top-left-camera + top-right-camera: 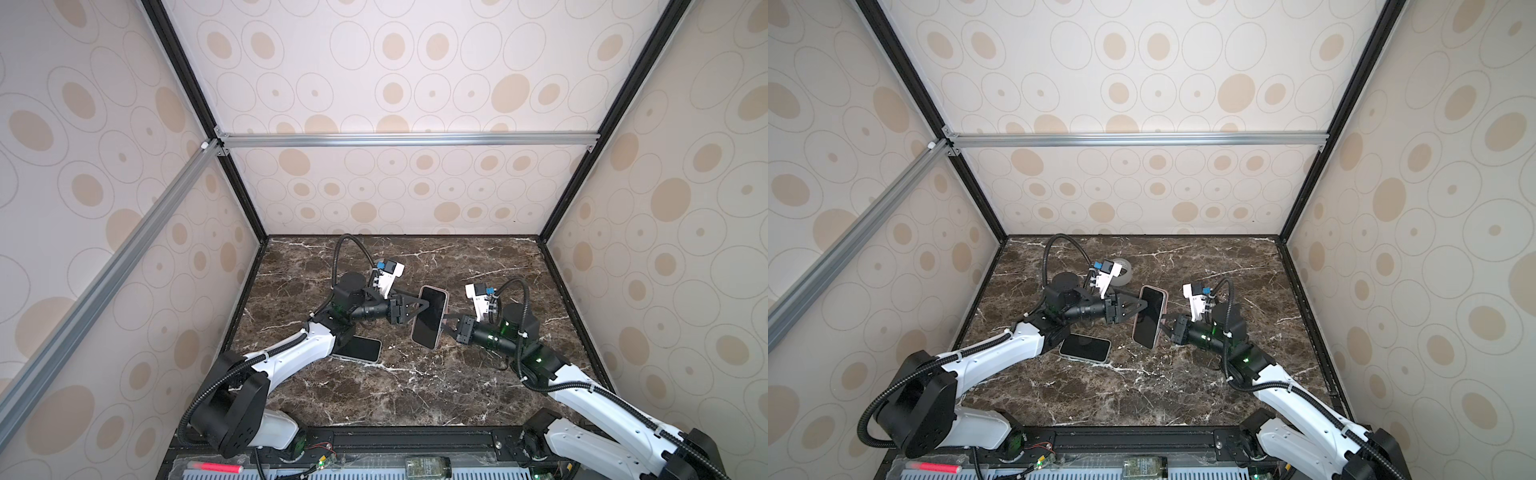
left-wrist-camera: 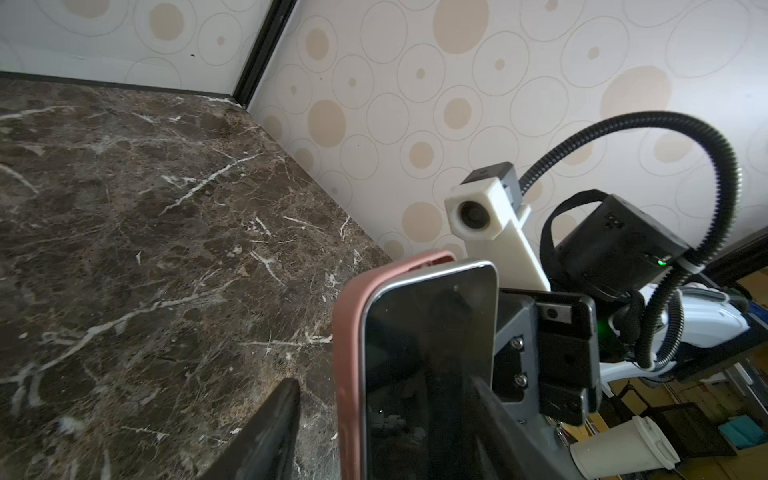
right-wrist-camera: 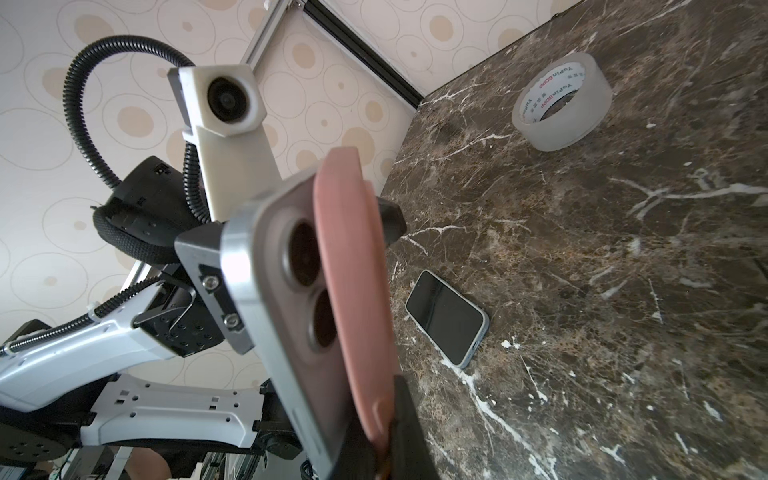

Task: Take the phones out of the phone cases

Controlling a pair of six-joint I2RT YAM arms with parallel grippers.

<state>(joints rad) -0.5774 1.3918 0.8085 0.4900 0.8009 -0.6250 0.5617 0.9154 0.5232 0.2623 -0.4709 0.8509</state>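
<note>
Two phones are in view. Nearest, at about 8 o'clock from the middle of the bench (image 1: 415,395), a second phone (image 1: 359,348) lies flat and screen up, partly hidden by the left arm.

At the middle, lifted clear of the bench, the phone (image 1: 428,332) stands on end in its pink phone case (image 3: 349,270) between the two arms. The right gripper (image 1: 446,321) comes in from 4 o'clock, its jaws closed tight on the case's side wall. The left gripper (image 1: 422,302) reaches in from 9 o'clock. Its jaws are parted and straddle the camera end of phone and case. In the left wrist view one finger (image 2: 270,436) stands clear of the pink rim, so this side grips nothing.

From the right wrist, the case is bent away from the phone's camera corner and the lenses are bare. Farthest, at 11 o'clock, sits a tape roll (image 1: 1121,270).

The peeling step looks part done. Next, the left jaws should probably close on the phone's freed edge alone, then pull it away from the pinched case. With nothing gripping it, the phone could slip.
</note>
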